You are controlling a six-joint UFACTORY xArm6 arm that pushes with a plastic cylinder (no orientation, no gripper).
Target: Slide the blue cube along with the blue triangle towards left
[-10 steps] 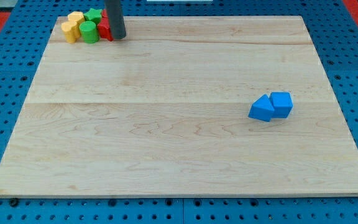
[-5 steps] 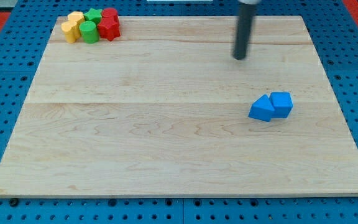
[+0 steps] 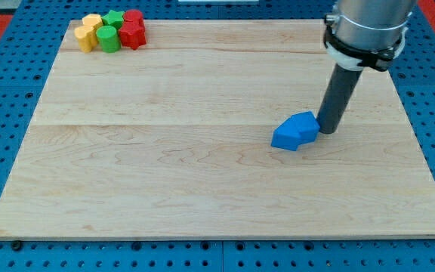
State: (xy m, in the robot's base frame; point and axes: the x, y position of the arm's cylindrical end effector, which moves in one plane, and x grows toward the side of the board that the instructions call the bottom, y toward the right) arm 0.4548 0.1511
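The blue cube (image 3: pixel 306 125) and the blue triangle (image 3: pixel 285 137) lie touching each other right of the board's middle, the triangle on the cube's left and slightly lower. My tip (image 3: pixel 328 130) rests against the cube's right side. The dark rod rises from there to the arm at the view's top right.
A cluster of blocks sits at the board's top left corner: yellow blocks (image 3: pixel 90 32), a green cylinder (image 3: pixel 109 38), a green star (image 3: pixel 113 19) and red blocks (image 3: pixel 133 30). The wooden board (image 3: pixel 202 189) lies on a blue pegboard.
My tip moved from the top left cluster across the board to the cube's right side. The blue cube and triangle have slid to the left together.
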